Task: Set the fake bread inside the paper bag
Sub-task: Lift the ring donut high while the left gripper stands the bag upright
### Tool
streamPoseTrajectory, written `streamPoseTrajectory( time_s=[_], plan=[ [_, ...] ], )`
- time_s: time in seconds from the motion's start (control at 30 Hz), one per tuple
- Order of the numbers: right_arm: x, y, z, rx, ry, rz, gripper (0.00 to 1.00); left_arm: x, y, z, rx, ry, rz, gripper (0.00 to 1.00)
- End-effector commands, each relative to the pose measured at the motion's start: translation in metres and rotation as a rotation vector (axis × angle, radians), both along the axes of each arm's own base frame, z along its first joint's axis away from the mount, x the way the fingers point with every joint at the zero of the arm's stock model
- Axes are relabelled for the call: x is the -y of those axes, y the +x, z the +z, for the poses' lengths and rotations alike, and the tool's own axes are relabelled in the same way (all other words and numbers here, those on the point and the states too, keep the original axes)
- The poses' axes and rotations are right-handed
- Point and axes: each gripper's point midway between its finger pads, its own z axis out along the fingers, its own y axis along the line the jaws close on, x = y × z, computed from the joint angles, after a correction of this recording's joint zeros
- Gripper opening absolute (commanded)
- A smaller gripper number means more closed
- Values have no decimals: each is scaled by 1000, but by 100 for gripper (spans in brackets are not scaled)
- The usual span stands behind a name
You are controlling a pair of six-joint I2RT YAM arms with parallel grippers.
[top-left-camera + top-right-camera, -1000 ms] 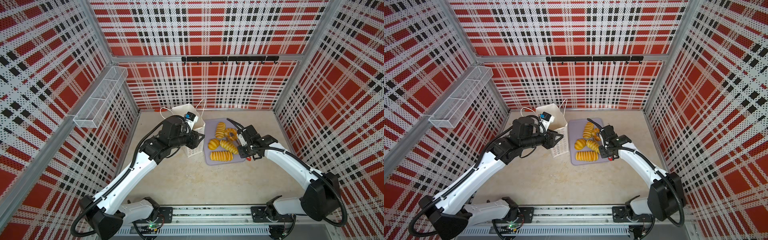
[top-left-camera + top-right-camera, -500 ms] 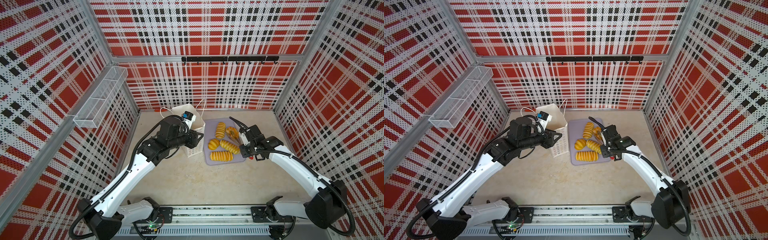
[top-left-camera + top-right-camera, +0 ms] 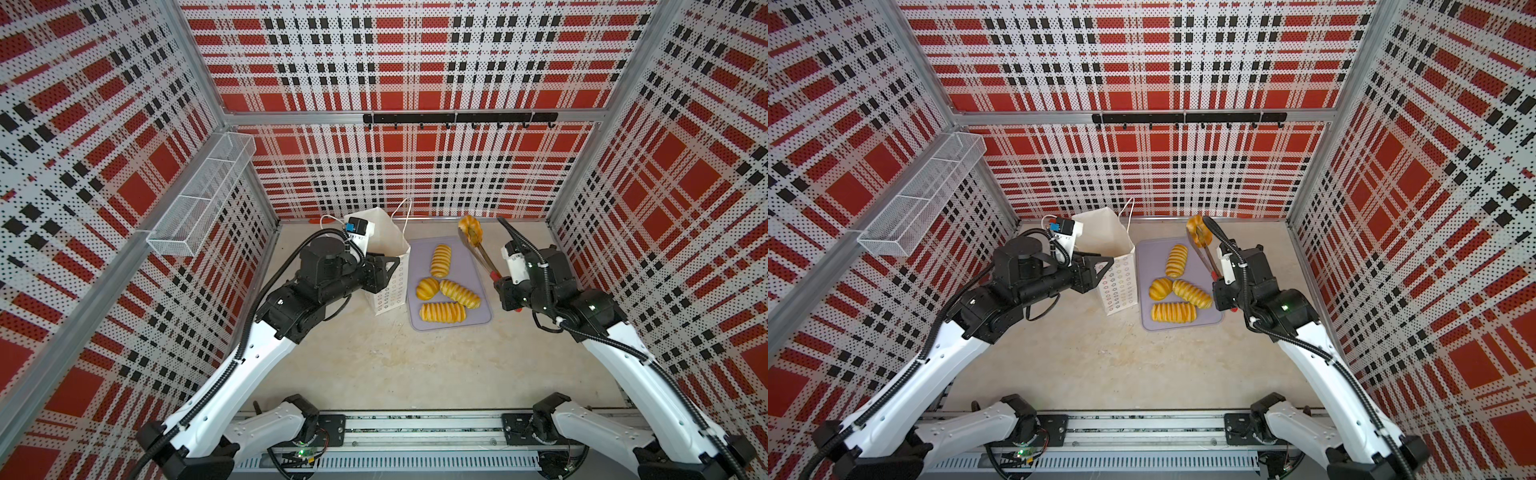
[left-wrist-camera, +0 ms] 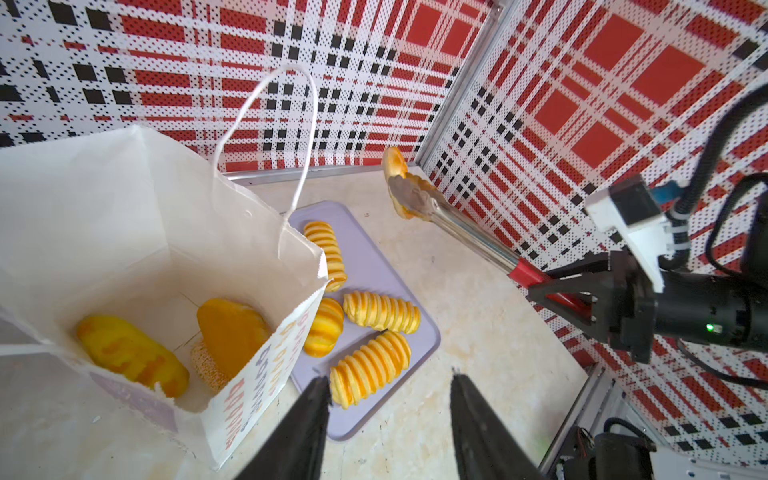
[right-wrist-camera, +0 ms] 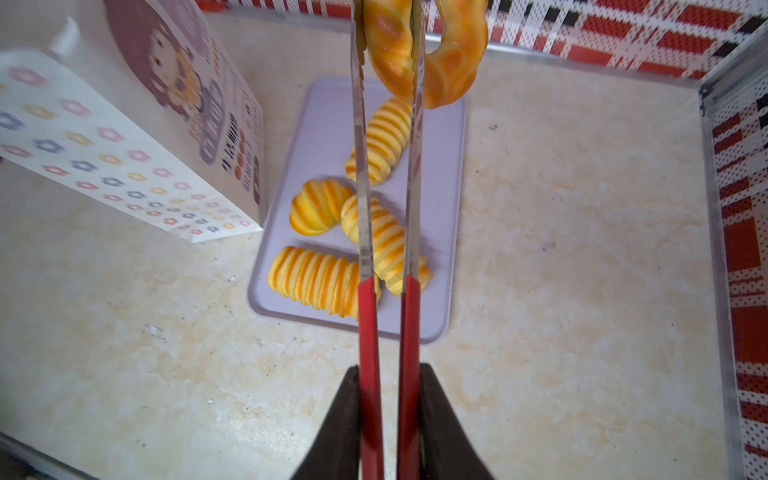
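Observation:
The white paper bag (image 3: 388,237) (image 3: 1102,232) stands open at the back left, beside the lilac tray (image 3: 478,320). Three pieces of fake bread (image 4: 129,353) lie inside the bag (image 4: 124,232). Several ridged pieces of bread (image 3: 442,312) (image 5: 316,274) rest on the tray (image 5: 440,199). My right gripper (image 5: 388,374) (image 3: 500,284) is shut on the red handles of metal tongs (image 3: 482,259) (image 4: 465,232), which pinch a ring donut (image 3: 470,230) (image 3: 1198,232) (image 5: 440,54) in the air above the tray's far end. My left gripper (image 4: 390,382) (image 3: 392,266) is open and empty beside the bag's near wall.
A wire basket (image 3: 203,199) hangs on the left wall. A black hook rail (image 3: 457,118) runs along the back wall. The arms' base rail (image 3: 415,428) lines the front edge. Plaid walls close in three sides.
My right gripper has lifted the tongs, with the ring donut pinched in them, up off the tray and towards the back. The left arm has barely shifted.

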Motion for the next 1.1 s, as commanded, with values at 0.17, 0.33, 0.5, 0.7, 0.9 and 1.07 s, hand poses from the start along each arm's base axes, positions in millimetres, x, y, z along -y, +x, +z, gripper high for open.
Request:
streamPoseTrajectory(
  time_s=[0.17, 0.33, 0.5, 0.7, 0.9, 1.07],
  plan=[
    [-22, -30, 91, 256, 167, 200, 25, -8, -3, 25, 37, -155, 16, 51],
    [-38, -50, 120, 345, 233, 342, 24, -8, -3, 25, 29, -162, 14, 50],
    [-63, -63, 126, 350, 338, 485, 22, -7, -9, 32, 34, -188, 5, 48],
    [-75, -63, 126, 336, 405, 537, 22, -12, -9, 32, 36, -190, 24, 49],
    [-90, -62, 118, 304, 457, 593, 22, -17, -9, 24, 15, -185, 49, 49],
    [-105, -60, 103, 266, 495, 646, 23, -34, -8, 11, -13, -185, 112, 49]
  ],
)
